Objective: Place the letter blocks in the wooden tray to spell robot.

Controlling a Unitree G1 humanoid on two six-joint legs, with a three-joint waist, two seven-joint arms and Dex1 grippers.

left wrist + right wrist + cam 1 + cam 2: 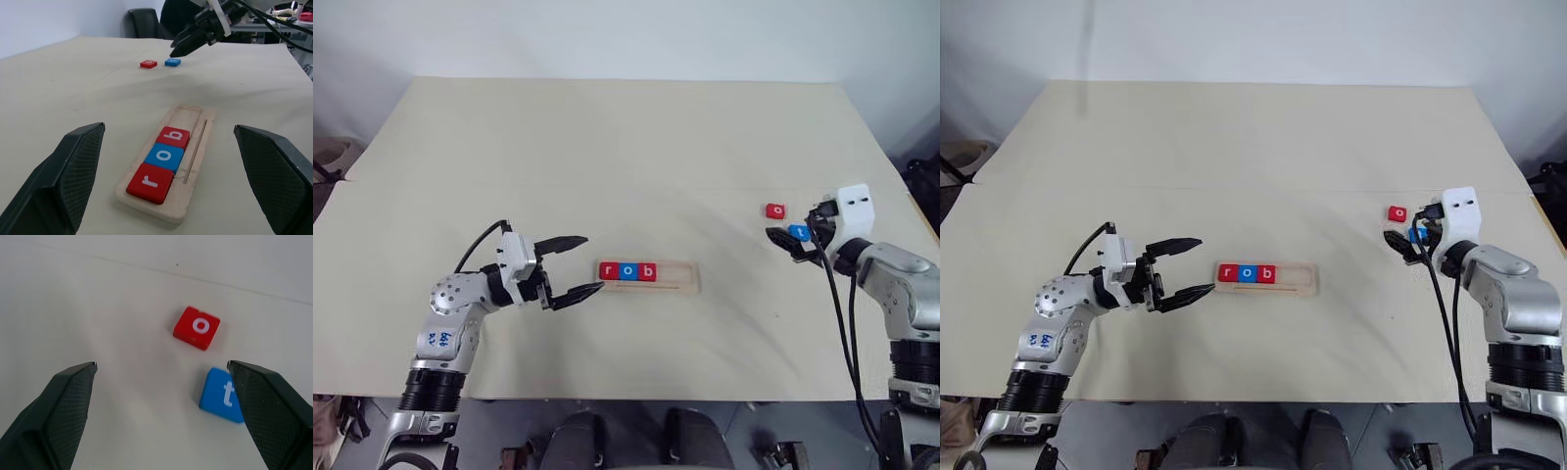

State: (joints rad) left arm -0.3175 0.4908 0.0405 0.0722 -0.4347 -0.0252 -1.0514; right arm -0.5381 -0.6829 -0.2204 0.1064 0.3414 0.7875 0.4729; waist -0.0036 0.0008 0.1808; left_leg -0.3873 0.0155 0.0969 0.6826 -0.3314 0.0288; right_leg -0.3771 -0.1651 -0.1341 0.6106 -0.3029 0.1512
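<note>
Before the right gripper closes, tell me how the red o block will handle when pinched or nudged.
The red o block looks rigid and flat, so it likely won't roll or tip. It seems small and probably light, lying low on the smooth table, so a nudge may slide it rather than lift it. The open right gripper probably must grip its thin edges squarely, or it may slip out.

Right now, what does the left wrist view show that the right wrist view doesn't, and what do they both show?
Left wrist view alone: the wooden tray holding the red r block, blue o block and red b block, the open left gripper framing it, and part of the right gripper from outside.

Right wrist view alone: the white letters on the two loose blocks.

Both: the loose red o block and blue t block on the table.
</note>
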